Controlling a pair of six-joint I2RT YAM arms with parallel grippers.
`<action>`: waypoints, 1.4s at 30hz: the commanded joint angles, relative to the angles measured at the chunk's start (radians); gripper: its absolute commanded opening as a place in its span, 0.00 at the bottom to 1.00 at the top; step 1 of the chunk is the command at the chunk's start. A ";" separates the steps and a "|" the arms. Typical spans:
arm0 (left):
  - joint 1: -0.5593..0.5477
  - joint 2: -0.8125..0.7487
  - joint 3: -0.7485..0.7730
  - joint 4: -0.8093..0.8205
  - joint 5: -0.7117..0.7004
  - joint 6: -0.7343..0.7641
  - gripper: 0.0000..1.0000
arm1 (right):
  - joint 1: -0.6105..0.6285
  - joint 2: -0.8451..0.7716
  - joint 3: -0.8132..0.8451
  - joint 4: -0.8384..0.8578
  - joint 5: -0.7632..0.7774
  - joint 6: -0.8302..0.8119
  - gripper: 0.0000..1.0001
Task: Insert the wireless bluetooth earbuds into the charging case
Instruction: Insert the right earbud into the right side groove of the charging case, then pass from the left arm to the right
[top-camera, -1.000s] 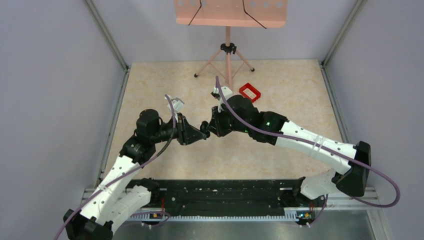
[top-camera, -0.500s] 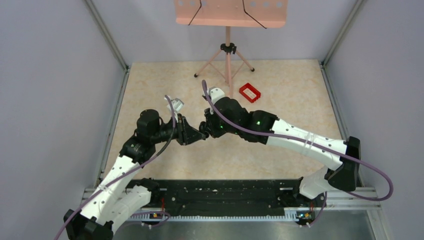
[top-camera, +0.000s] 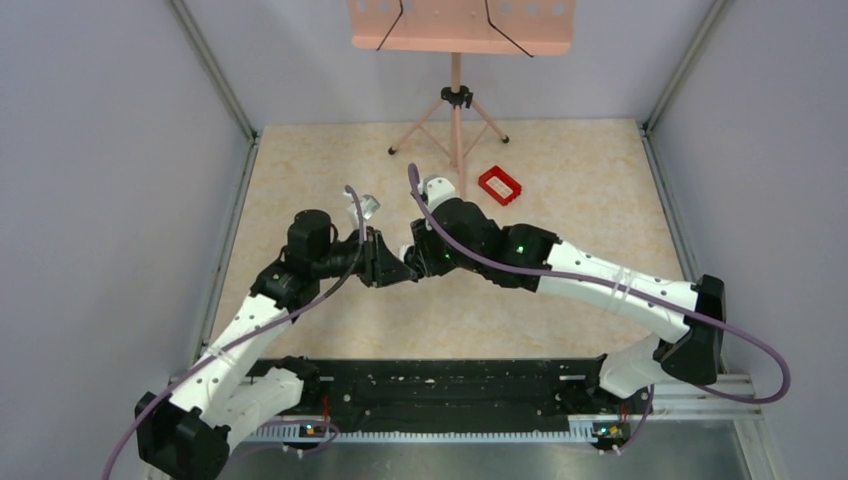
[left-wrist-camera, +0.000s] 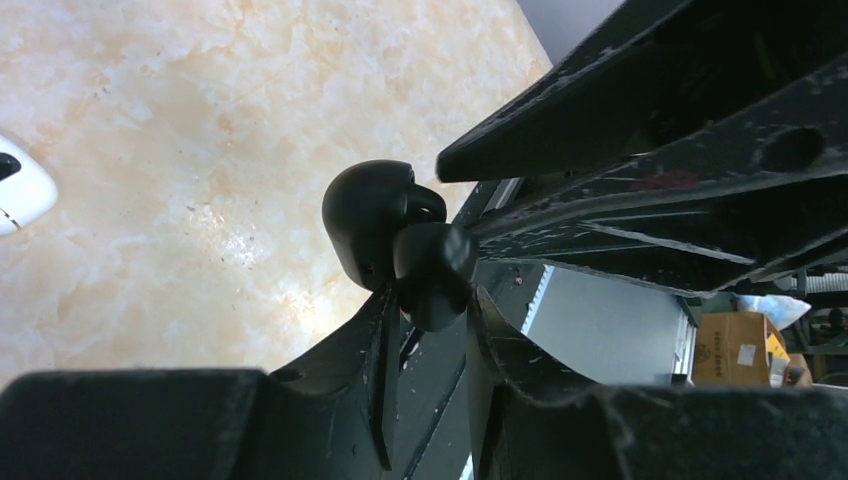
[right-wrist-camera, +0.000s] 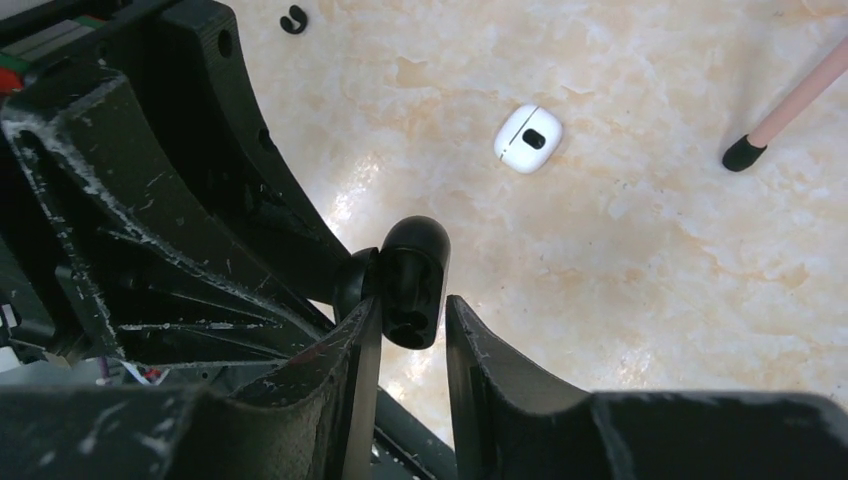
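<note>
Found over the middle of the worktop (top-camera: 580, 200), lifted clear of it: one earbud (right-wrist-camera: 412, 260), glossy black, showing as two rounded lobes pressed together; cannot tell whether body and clip or something else. Pinched at one lobe by the left hand (left-wrist-camera: 430, 300), closed almost fully on it. Flanked at the other lobe by the right hand (right-wrist-camera: 412, 300), set partly open with a finger on each side; cannot tell whether pressing or just clear. Spotted loose on the worktop beyond the left hand, in the right wrist view only: one tiny black curled piece, probably an earbud (right-wrist-camera: 293, 18); too small to place from above against any edge. Judged by looks: hard, light and slick for the held earbud, so likely to squirt out of a pinch on its curved ends. Better to grip across the flatter long sides, firmly but without prying the lobes apart. Judged just as light for the loose piece, easy to flick away or drop. Best to nip across its widest part with the very fingertips and lower straight down. Counted otherwise: one small white charging case (right-wrist-camera: 528, 138) lying near one foot of one pink stand (top-camera: 457, 100), one red frame (top-camera: 500, 185) toward the far edge, two hands.
</note>
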 joint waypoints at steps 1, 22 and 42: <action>-0.006 0.036 0.044 0.021 0.018 0.011 0.00 | 0.016 -0.075 -0.019 0.063 -0.003 0.025 0.31; 0.009 0.231 0.153 -0.107 0.372 0.068 0.00 | -0.326 -0.465 -0.468 0.444 -0.415 0.179 0.46; 0.006 0.328 0.248 -0.081 0.495 0.061 0.00 | -0.474 -0.602 -0.935 1.098 -0.891 0.436 0.59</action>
